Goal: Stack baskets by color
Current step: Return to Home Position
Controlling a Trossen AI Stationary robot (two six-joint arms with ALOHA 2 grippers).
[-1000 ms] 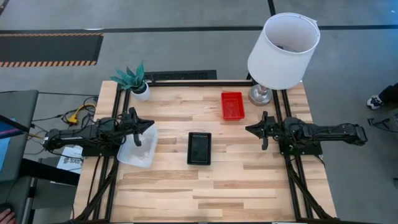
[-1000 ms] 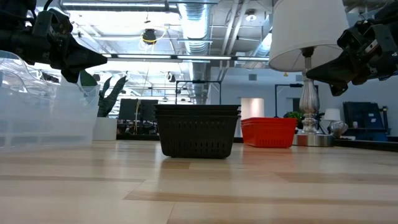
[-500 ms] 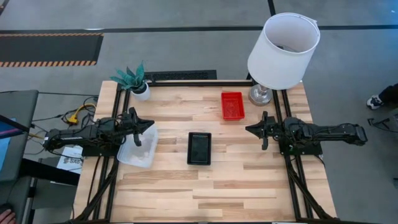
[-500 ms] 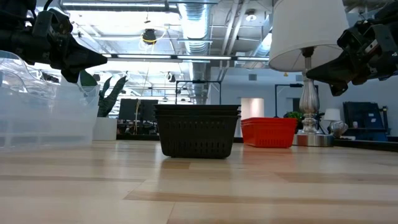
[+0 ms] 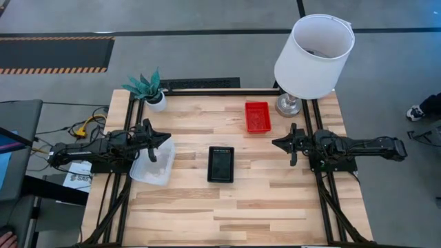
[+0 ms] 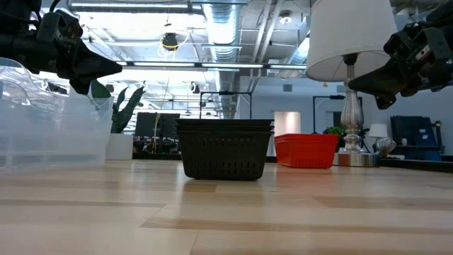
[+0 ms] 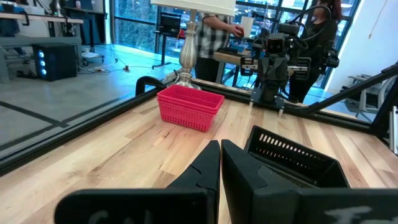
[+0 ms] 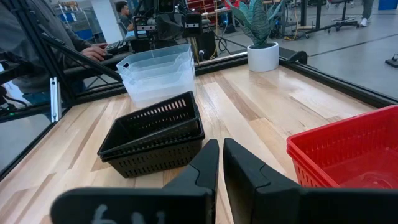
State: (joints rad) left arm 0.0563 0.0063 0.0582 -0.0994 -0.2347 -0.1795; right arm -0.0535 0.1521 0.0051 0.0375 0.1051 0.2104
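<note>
Three groups of baskets rest on their bottoms on the wooden table. A clear stack (image 5: 153, 163) stands at the left, a black nested stack (image 5: 220, 164) in the middle, and a red stack (image 5: 258, 116) at the far right by the lamp. My left gripper (image 5: 167, 139) is shut and points level toward the table's right, hovering over the clear stack's far rim (image 6: 42, 85) with nothing in it. My right gripper (image 5: 275, 143) is slightly open, and points level toward the table's left, above bare wood between the red (image 8: 348, 155) and black (image 8: 155, 134) baskets.
A lamp with a white shade (image 5: 313, 55) stands at the far right corner. A small potted plant (image 5: 148, 88) stands at the far left corner. A black frame rail (image 5: 227, 91) borders the table. Bare wood (image 5: 227, 213) lies along the near side. People stand beyond the table.
</note>
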